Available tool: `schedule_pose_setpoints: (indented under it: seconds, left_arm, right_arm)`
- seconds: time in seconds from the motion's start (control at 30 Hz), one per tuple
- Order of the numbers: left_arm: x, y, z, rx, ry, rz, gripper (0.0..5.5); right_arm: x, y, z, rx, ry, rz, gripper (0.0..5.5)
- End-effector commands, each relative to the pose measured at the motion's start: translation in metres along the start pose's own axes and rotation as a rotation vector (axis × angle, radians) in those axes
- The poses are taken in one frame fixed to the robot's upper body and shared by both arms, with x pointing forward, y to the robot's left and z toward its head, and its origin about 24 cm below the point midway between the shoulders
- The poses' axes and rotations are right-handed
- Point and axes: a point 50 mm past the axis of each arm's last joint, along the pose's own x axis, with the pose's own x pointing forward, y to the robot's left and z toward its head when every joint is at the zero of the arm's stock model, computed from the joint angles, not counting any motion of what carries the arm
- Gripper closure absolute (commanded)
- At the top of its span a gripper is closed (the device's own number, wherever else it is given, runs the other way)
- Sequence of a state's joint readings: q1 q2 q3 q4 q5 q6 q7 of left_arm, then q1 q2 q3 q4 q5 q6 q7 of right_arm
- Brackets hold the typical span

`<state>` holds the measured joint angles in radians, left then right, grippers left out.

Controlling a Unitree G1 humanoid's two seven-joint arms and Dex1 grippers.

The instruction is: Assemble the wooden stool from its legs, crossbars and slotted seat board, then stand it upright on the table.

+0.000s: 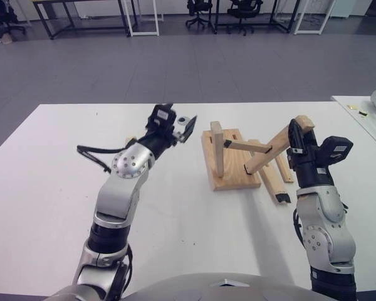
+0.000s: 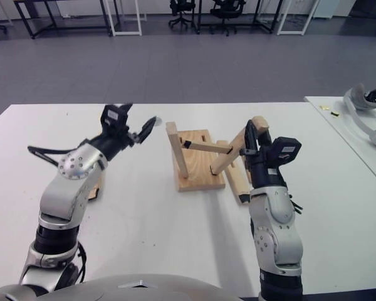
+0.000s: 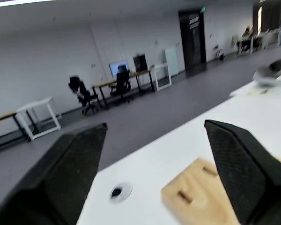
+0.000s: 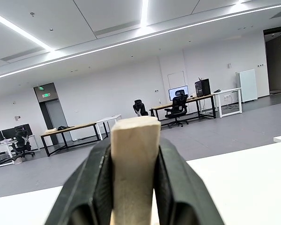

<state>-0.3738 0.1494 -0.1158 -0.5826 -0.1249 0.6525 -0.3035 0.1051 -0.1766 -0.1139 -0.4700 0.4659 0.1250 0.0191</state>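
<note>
Seat board (image 1: 236, 174) is lying flat on the counter (image 1: 50, 175), one leg (image 1: 217, 149) standing upright in it. A crossbar (image 1: 247, 147) is joining that to a tilted second leg (image 1: 266, 153), whose upper end the right jaws are clamping. Near the board's left side, the left jaws are hovering wide open, empty. Spare pieces (image 1: 274, 183) are lying along its right edge.

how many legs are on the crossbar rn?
2: the upright leg on the seat board, and the tilted leg clamped in the right gripper. The loose sticks beside the board may be more legs.
</note>
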Motion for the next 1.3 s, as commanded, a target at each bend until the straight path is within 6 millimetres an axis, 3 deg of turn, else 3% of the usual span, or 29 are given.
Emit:
schedule_pose_setpoints:
  seconds: [0.03,0.13,0.27,0.53,0.9,1.2,1.3]
  left_arm:
    - [-0.010,-0.009,0.035,0.019,-0.147,-0.095,1.69]
    - [-0.016,-0.012,0.029,0.056,-0.123,-0.140,1.69]
    - [-0.011,-0.011,0.003,0.140,0.011,-0.147,1.69]
    - [-0.003,-0.017,-0.002,0.190,0.049,-0.199,1.69]
    - [-0.013,0.002,-0.046,0.131,0.290,-0.159,1.69]
    - [-0.014,-0.003,-0.044,0.130,0.281,-0.184,1.69]
    - [-0.015,-0.008,-0.040,0.127,0.261,-0.194,1.69]
  right_arm:
    - [-0.017,-0.013,-0.046,-0.034,0.283,-0.048,4.49]
    - [-0.016,-0.015,-0.050,-0.025,0.300,-0.056,4.49]
    - [-0.017,-0.020,-0.056,-0.009,0.326,-0.049,4.49]
    - [-0.018,-0.012,-0.061,-0.028,0.331,0.005,4.49]
    - [-0.032,-0.020,-0.068,-0.038,0.337,0.006,4.49]
    - [-0.033,-0.024,-0.071,-0.089,0.366,-0.009,4.49]
    - [-0.029,-0.016,-0.069,-0.134,0.385,0.030,4.49]
